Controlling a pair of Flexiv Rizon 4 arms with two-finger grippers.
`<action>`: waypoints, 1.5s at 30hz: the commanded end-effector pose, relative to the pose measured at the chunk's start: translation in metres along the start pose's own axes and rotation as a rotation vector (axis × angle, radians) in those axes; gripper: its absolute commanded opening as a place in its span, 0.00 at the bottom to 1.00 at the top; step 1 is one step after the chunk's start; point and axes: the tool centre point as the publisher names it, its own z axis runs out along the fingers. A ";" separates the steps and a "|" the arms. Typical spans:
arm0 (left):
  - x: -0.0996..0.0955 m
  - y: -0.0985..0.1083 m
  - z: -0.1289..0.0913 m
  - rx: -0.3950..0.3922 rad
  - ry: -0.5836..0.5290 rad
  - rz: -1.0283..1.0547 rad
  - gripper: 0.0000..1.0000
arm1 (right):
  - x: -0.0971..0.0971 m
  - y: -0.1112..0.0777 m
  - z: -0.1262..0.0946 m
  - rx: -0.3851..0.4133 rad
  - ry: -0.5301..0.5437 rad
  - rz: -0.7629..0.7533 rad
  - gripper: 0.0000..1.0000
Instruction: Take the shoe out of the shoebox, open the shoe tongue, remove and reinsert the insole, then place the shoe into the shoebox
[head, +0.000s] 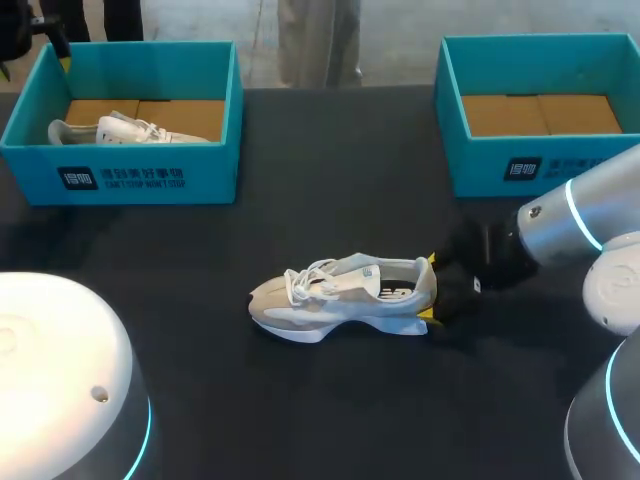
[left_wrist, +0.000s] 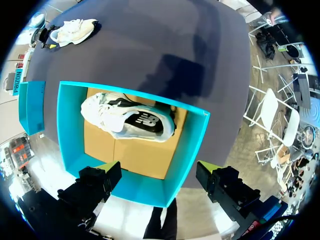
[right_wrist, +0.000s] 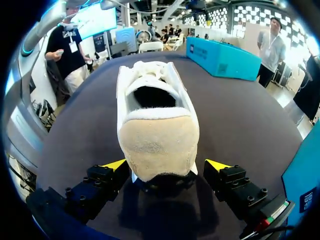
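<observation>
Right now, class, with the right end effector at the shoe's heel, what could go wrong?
The right end effector flanks the shoe at its rounded heel, fingers open; closing there could slip off or shove it. The left end effector hangs open over the shoebox rim; lowering might strike the wall rather than the second shoe.

Leaves black tabletop (head: 330, 170) passable between left teal cardboard shoebox (head: 130, 180) and right teal cardboard shoebox (head: 500, 170), blocked mid-table only by beige-and-white sneaker (head: 330, 300) with right gripper (head: 430, 290) straddling its heel.
</observation>
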 end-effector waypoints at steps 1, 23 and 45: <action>0.000 0.000 -0.001 0.000 0.002 0.000 1.00 | 0.000 -0.002 0.010 -0.007 0.000 0.005 1.00; 0.000 0.000 -0.001 0.000 0.002 0.000 1.00 | -0.003 -0.004 0.033 -0.038 0.025 0.012 0.71; 0.000 0.000 -0.001 0.000 0.002 0.000 1.00 | -0.014 -0.001 0.029 -0.023 0.016 -0.006 0.00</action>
